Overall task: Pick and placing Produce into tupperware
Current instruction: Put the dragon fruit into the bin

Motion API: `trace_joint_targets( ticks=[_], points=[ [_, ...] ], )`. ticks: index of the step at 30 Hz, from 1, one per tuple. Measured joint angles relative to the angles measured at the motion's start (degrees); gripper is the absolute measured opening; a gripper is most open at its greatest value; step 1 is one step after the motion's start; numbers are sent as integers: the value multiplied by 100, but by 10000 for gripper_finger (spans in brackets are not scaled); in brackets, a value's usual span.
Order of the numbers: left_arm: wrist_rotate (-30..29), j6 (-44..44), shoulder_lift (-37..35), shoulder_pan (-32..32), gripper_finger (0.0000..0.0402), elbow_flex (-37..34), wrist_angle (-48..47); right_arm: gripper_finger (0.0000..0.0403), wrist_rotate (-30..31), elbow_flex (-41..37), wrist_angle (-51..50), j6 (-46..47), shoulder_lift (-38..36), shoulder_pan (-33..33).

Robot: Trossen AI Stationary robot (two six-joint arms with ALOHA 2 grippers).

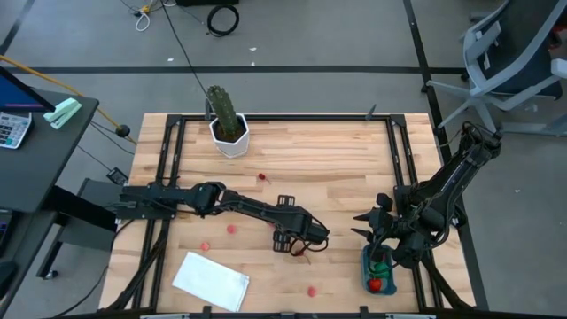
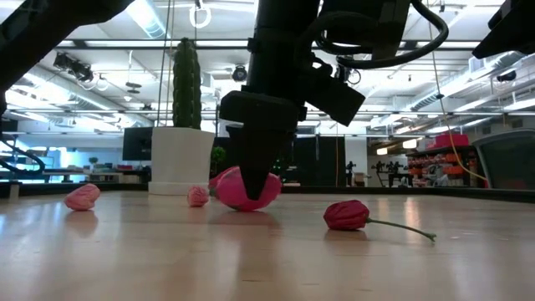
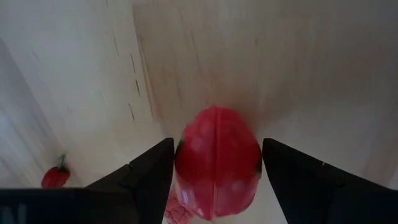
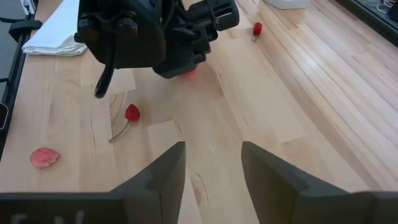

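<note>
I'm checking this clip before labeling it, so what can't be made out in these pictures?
- High view: the tupperware is partly hidden under the right claw; the count inside is unclear.
- High view: the left claw covers its pink piece.
- Low view: the tupperware is out of frame.

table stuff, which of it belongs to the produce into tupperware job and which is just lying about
Part of the job:
- red produce piece between the left gripper's open fingers
- stemmed red piece beside it
- pink pieces scattered on the table
- teal tupperware, red and green pieces already inside, under the right gripper

Lying about:
- cactus in a white pot
- flat white sheet
</note>
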Motion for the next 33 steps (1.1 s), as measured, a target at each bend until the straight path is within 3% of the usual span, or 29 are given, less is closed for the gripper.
trace_joint_targets(
  ticks=[13,26,33],
  points=[
    [4,-449,0,6,248,-2,-75,162,-42,0,0,2,0,2],
    [-3,-364,0,-1,245,-7,-297,160,-44,0,0,2,0,1],
    [-21,-266,-41,2,236,-685,36,160,-41,0,2,49,0,1]
  ],
)
